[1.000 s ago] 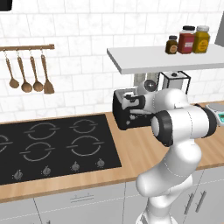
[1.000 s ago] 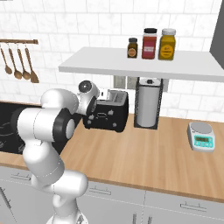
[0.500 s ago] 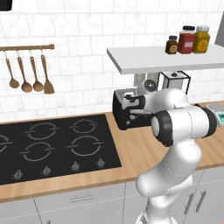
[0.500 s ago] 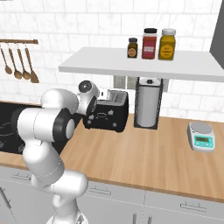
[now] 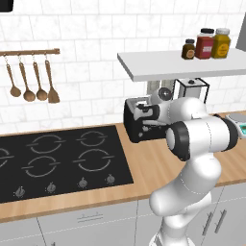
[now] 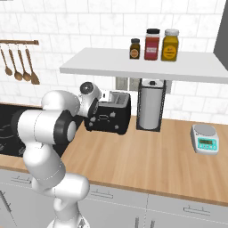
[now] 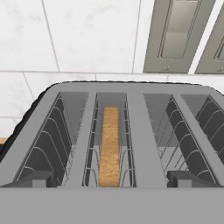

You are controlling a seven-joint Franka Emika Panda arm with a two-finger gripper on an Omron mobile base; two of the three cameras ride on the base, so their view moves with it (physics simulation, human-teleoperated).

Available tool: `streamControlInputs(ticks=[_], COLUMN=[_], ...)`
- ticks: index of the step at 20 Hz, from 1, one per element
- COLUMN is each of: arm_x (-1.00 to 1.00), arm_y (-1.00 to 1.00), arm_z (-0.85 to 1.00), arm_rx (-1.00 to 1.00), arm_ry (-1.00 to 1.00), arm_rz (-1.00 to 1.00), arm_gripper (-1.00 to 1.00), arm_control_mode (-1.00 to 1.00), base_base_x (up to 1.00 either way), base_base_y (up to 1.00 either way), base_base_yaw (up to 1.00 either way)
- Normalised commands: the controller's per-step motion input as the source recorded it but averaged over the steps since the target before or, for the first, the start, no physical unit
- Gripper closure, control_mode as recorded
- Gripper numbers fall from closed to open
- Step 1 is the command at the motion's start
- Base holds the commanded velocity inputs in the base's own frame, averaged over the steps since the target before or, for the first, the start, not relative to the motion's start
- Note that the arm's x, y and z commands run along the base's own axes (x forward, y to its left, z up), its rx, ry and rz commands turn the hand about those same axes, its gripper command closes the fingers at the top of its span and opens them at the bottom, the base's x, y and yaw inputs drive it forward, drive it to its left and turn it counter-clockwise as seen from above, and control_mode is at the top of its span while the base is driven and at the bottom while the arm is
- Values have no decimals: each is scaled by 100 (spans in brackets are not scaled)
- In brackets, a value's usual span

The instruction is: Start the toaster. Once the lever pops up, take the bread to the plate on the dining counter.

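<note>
White-tiled kitchen, light wooden bench [image 5: 144,166]. Small black boxy toaster [image 6: 110,116] at frame centre, tan bread slice [image 7: 109,146] sunk in its second slot from the left. Fingers spread wide, empty, poised above. Probably awaiting pop-up; next, reach down and pinch the slice.

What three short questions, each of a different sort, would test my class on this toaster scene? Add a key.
1. True or false: the bread sits edge-up inside a slot of the toaster.
2. How many jars stand on the white shelf above the counter?
A) two B) three C) five
3. Fill in: the wooden utensils hang on the wall above the ____.

Key
1. True; the hand view looks down on its tan top edge in the slot.
2. B
3. hob, the black one with rings, to the left of the toaster in both base views.
</note>
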Motion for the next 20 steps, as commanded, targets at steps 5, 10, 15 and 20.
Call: streamControlInputs(ticks=[5,10,15,20], arm_x=[0,0,0,0], arm_y=[0,0,0,0], arm_z=[0,0,0,0], arm_rx=[0,0,0,0], arm_ry=[0,0,0,0], arm_rz=[0,0,0,0], arm_gripper=[-100,-100,-100,-100], arm_control_mode=[-100,-100,-100,-100], base_base_x=[0,0,0,0], base_base_y=[0,0,0,0], base_base_yaw=[0,0,0,0])
